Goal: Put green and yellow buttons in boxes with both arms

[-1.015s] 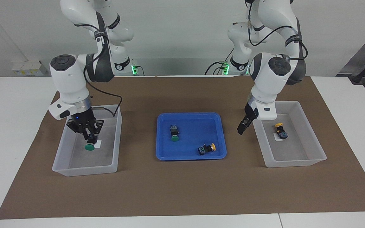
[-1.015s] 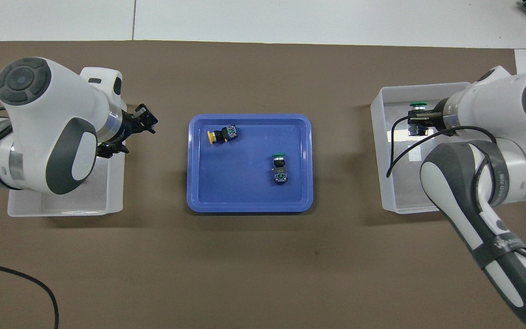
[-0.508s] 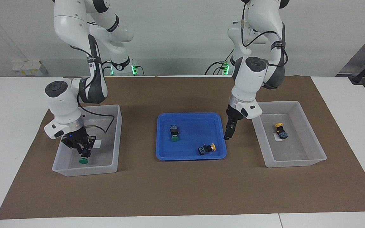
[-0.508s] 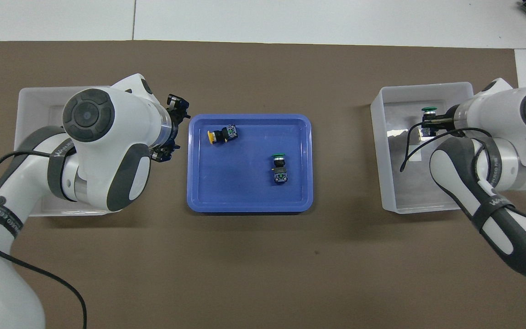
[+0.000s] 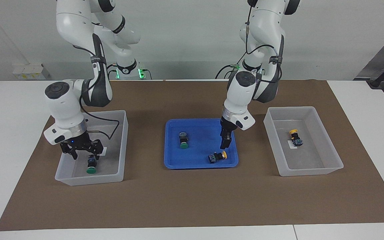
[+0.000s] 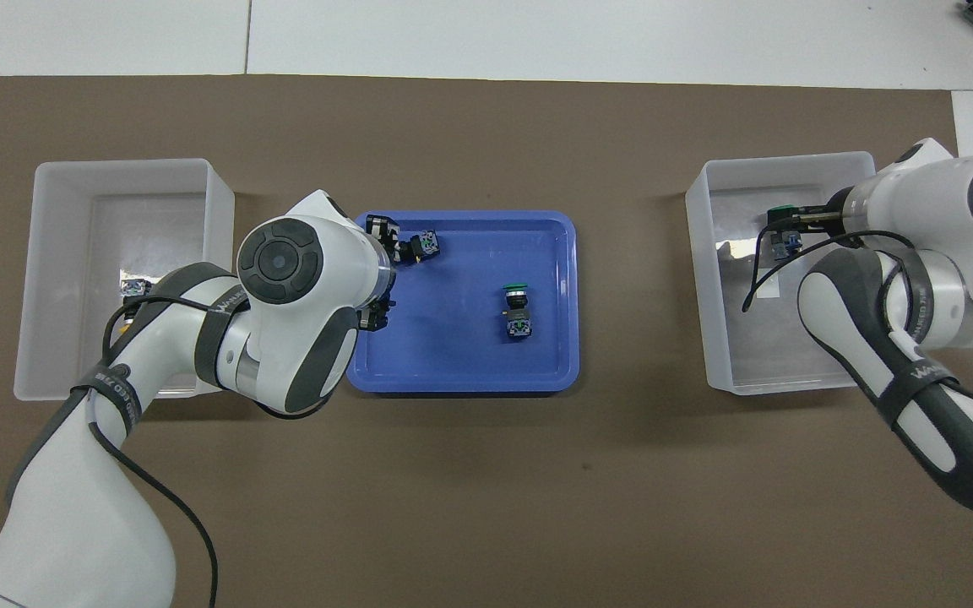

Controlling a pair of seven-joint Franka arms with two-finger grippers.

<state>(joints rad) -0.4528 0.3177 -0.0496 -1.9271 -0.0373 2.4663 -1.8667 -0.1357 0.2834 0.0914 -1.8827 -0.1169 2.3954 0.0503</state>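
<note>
Over the shallow blue plastic tray [image 5: 172, 146], the left gripper [image 5: 224, 145], jaws open, hung above the yellow-capped push-button [image 5: 218, 156]; descend squarely. The right gripper [image 5: 82, 150], jaws spread, stood over the released green-capped button [image 5: 91, 165] in the translucent bin [image 5: 122, 146].

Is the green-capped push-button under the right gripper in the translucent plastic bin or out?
In. The green-capped push-button lies on its side on the translucent plastic bin's floor, right gripper open above it.

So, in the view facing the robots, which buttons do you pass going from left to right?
Green button in a box, green button in the tray, yellow button in the tray, yellow button in the other box.
</note>
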